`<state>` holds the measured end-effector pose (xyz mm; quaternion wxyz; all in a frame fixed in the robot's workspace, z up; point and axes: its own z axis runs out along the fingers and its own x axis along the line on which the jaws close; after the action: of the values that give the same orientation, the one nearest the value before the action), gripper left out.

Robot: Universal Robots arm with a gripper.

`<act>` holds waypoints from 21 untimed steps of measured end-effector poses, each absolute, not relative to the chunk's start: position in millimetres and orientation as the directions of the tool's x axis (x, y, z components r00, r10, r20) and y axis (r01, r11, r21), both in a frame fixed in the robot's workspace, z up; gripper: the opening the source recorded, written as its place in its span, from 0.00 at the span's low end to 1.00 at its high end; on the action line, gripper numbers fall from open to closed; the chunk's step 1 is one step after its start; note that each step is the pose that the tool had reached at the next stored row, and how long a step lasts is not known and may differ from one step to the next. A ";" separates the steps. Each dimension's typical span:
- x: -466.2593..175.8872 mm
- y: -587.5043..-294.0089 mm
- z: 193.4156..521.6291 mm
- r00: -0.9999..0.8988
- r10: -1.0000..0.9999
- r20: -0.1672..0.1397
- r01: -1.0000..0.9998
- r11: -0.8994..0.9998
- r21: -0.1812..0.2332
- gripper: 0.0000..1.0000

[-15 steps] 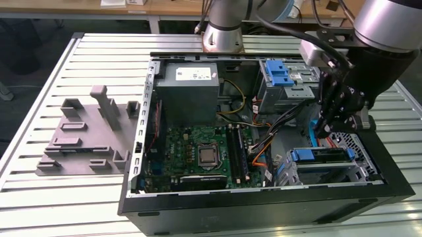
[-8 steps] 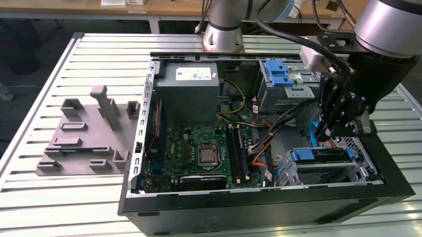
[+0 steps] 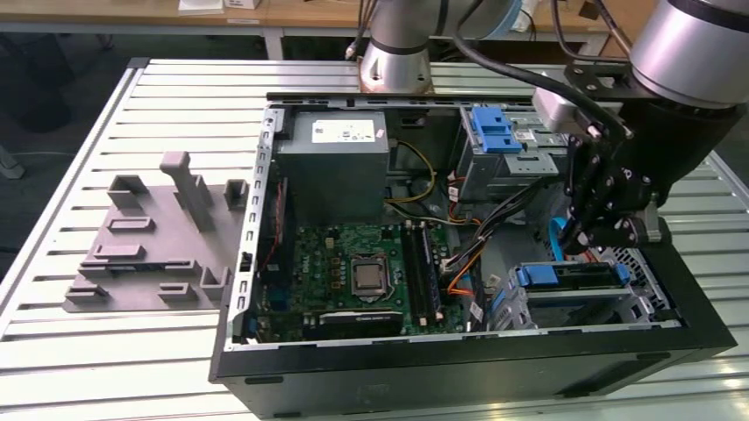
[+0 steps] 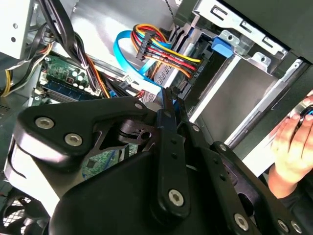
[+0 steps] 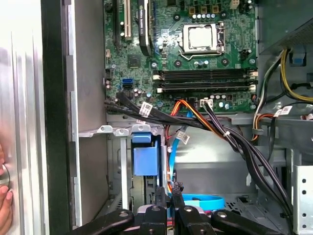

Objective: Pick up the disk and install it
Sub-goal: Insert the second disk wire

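Gripper (image 3: 611, 230) closed on the blue cable, inside the computer case (image 3: 468, 373), disk (image 3: 574, 279) in its bay just below the gripper

Gripper (image 5: 167, 192) lowered, fingertips nearly together

We see even, bright overhead light; the ribbed white metal table (image 3: 94, 342) glares palely, the black computer case's (image 3: 468, 373) interior sits shadowed, and close linkage blurs.
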<state>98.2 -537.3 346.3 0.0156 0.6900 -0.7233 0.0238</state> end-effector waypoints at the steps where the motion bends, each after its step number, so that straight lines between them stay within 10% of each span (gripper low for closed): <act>1: 98.2 -538.2 345.6 -0.047 -0.997 0.055 -0.999 0.046 -0.013 0.16; 21: 98.2 -551.7 338.4 -0.045 -0.999 0.010 -0.999 0.045 -0.011 0.16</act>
<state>98.2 -551.7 338.4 0.0000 0.6909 -0.7229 0.0076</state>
